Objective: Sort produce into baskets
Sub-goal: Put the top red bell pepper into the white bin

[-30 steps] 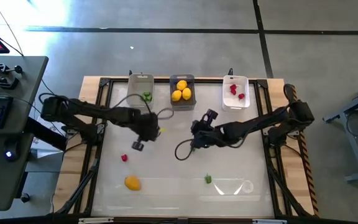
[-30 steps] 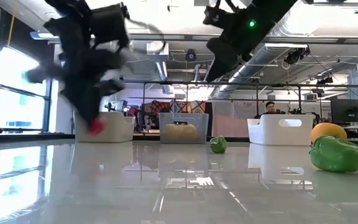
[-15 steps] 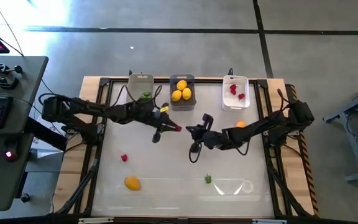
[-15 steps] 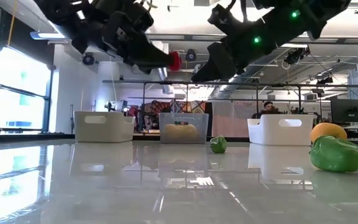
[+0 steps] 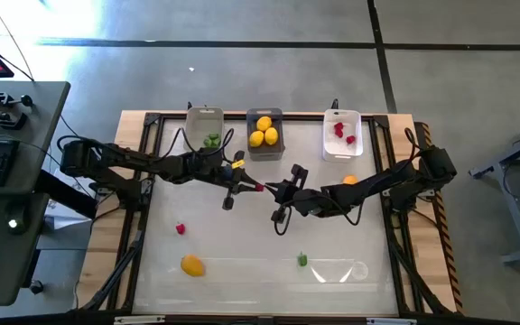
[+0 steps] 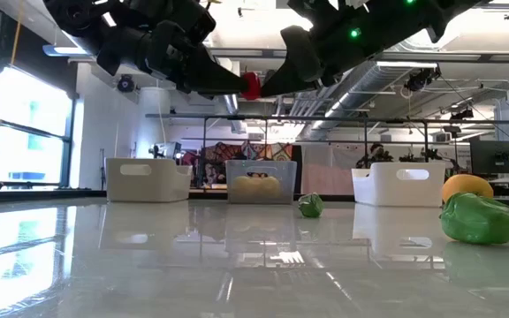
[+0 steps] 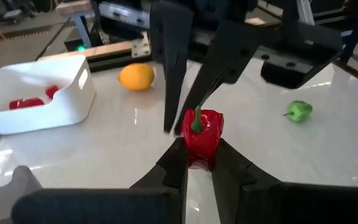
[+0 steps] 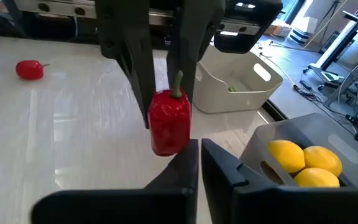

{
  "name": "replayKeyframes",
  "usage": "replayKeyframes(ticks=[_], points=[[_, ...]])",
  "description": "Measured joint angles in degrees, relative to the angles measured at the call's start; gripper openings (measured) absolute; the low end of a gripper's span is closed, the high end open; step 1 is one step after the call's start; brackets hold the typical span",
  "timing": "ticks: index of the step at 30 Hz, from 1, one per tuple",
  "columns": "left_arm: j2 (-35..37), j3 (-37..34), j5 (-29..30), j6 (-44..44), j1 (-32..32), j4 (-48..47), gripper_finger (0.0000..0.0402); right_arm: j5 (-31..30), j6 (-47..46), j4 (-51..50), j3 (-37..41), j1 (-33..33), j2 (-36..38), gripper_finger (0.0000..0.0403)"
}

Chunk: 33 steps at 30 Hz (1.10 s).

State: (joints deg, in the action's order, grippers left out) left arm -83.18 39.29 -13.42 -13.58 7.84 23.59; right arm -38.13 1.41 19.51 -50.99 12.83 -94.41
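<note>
A small red pepper [image 7: 201,134] with a green stem is held high over the table's middle by my left gripper [image 5: 252,186], which is shut on it. My right gripper [image 5: 277,190] faces it from the table's right, its shut fingers just beside the pepper [image 8: 169,121]; whether they touch it I cannot tell. At the far edge stand a clear basket [image 5: 205,120] with green bits, a dark grey basket [image 5: 264,118] with lemons and a white basket [image 5: 342,148] with red pieces. My left gripper pinches the pepper's lower body [image 7: 199,157] between its two fingers, only at their free ends, as the left wrist view shows [image 6: 249,86]. The fingers lie about level and come from the table's left. The pepper is lifted clear, stem end away from the gripper.
On the table lie a red berry [image 5: 181,229], a yellow-orange fruit [image 5: 191,264], a small green piece [image 5: 302,260] and an orange fruit [image 5: 349,181] under the right arm. The near half of the table between them is free.
My left gripper has risen from low over the table's left part with the red pepper and gone toward the table's right, turning level. The pepper is now lifted high. My right gripper has moved toward the left gripper, up to the pepper.
</note>
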Motion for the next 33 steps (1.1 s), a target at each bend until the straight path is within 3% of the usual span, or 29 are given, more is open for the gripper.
replayKeyframes(ticks=[9, 14, 23, 33], points=[[0.00, -0.02, 2.67, -0.02, 0.40, -0.19, 0.0031, -2.67, 0.07, -0.81, -0.52, 2.61, 0.00, 0.0136], [0.00, -0.02, 1.75, -0.02, 0.13, -0.24, 0.0031, -1.71, 0.02, -0.79, -0.52, 2.85, 0.20, 0.0166], [0.00, -0.02, -1.32, -1.57, -2.25, -0.07, 0.0031, 5.48, -1.42, 2.01, -0.52, 0.95, 0.24, 0.0158], [0.00, -0.02, -0.88, -1.51, -2.62, 0.30, 0.0032, 5.64, -1.34, 2.23, -0.50, 0.93, 0.24, 0.0097]])
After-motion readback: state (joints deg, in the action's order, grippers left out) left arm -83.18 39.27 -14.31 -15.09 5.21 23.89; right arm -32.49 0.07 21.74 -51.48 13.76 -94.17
